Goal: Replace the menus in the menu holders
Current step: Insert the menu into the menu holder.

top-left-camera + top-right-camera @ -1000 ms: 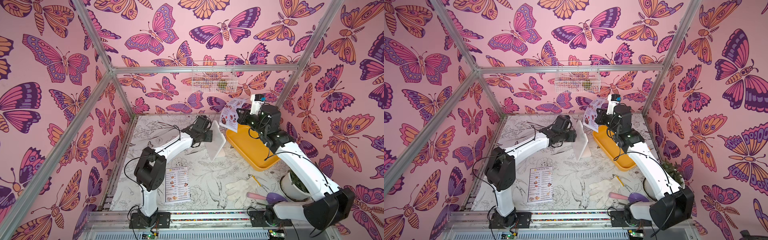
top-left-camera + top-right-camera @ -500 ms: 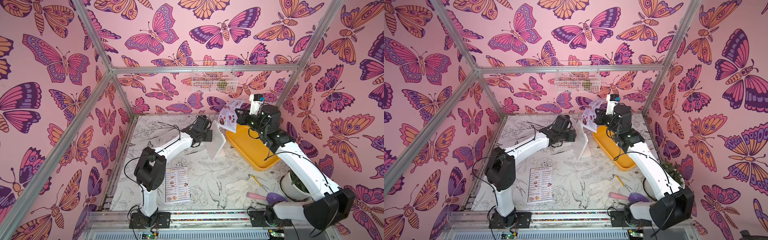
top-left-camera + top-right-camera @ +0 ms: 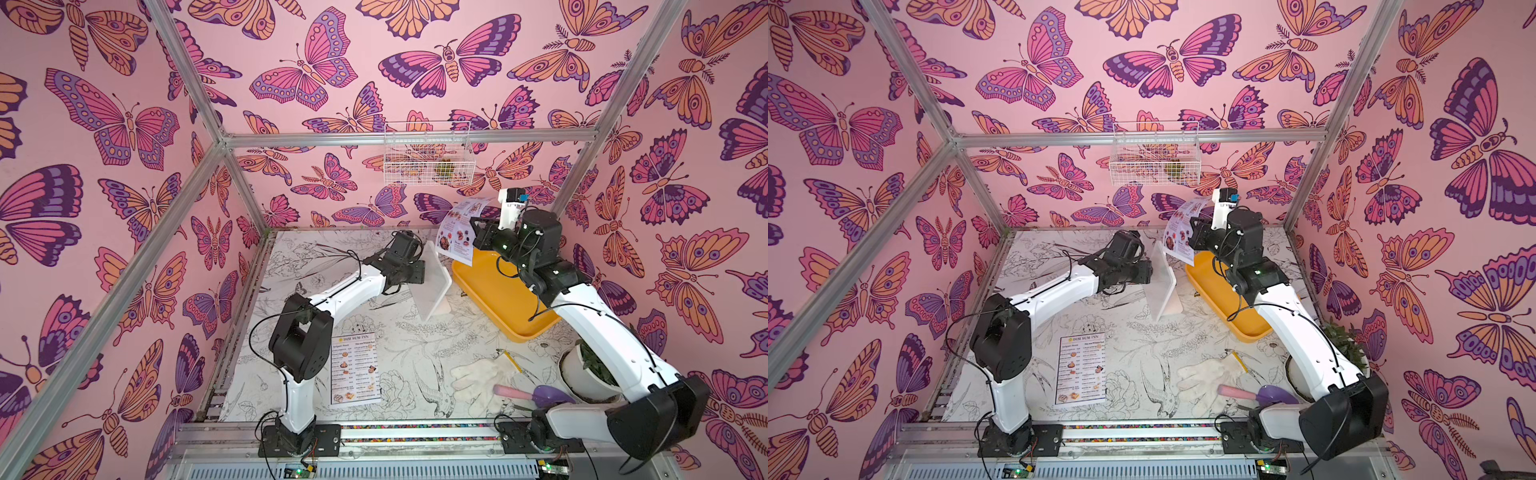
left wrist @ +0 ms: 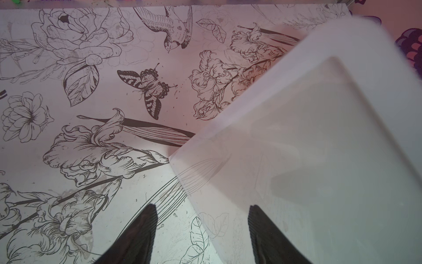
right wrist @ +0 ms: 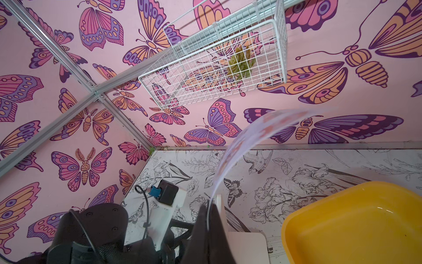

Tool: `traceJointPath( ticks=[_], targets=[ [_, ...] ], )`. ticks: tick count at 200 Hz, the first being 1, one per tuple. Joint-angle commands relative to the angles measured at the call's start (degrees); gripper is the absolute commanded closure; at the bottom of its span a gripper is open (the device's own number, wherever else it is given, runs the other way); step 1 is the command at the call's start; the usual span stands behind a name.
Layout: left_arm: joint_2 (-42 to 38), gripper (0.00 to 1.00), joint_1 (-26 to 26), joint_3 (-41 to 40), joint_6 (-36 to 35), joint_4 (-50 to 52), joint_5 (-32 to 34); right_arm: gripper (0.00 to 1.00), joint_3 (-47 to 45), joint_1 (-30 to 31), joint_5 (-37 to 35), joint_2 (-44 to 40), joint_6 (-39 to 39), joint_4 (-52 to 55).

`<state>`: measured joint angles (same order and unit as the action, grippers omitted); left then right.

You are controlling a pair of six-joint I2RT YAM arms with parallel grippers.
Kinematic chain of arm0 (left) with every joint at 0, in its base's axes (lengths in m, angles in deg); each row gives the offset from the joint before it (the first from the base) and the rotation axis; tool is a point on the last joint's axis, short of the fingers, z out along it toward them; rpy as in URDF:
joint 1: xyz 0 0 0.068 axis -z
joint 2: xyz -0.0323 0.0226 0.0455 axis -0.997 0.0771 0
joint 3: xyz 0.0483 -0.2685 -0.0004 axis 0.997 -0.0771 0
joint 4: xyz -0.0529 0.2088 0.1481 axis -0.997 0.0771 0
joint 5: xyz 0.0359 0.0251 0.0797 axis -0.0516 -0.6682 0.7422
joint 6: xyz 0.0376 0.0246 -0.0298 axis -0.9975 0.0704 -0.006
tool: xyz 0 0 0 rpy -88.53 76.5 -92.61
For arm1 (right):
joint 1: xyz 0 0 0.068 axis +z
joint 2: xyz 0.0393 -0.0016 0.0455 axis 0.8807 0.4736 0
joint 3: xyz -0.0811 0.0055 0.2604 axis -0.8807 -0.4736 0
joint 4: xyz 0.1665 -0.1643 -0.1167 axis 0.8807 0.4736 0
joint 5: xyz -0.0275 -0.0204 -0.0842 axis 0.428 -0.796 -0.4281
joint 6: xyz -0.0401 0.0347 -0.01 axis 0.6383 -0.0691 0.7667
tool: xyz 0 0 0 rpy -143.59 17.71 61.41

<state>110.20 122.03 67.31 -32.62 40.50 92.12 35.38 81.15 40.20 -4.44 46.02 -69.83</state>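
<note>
Butterfly-papered walls enclose a flower-printed bench (image 3: 399, 345). The yellow tray (image 3: 494, 299) sits just beside the upright menu holder (image 3: 434, 282), whose edge lies between the released left end effector (image 4: 203, 206) jaws. The DIM SUM INN menu (image 3: 355, 370) lies flat by the left arm's base. The clenched right end effector (image 5: 209, 206) pinches the curling photo menu (image 3: 457, 232) over the tray's far end.

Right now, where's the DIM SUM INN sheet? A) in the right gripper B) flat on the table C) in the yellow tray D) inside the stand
B: the DIM SUM INN sheet lies flat on the table; the right gripper pinches the photo menu instead.
</note>
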Motion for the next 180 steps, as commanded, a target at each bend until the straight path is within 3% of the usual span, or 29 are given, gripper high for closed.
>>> traceJointPath(
  ticks=[1, 180],
  targets=[
    [0.85, 0.34, 0.39, 1.41, -0.72, 0.22, 0.73, 1.0, 1.51, -0.06, 0.59, 0.5, 1.06, 0.75],
    [1.09, 0.34, 0.53, 1.37, -0.55, 0.29, 0.44, 1.0, 1.22, 0.99, 2.5, 2.08, 0.43, 0.42]
  ],
)
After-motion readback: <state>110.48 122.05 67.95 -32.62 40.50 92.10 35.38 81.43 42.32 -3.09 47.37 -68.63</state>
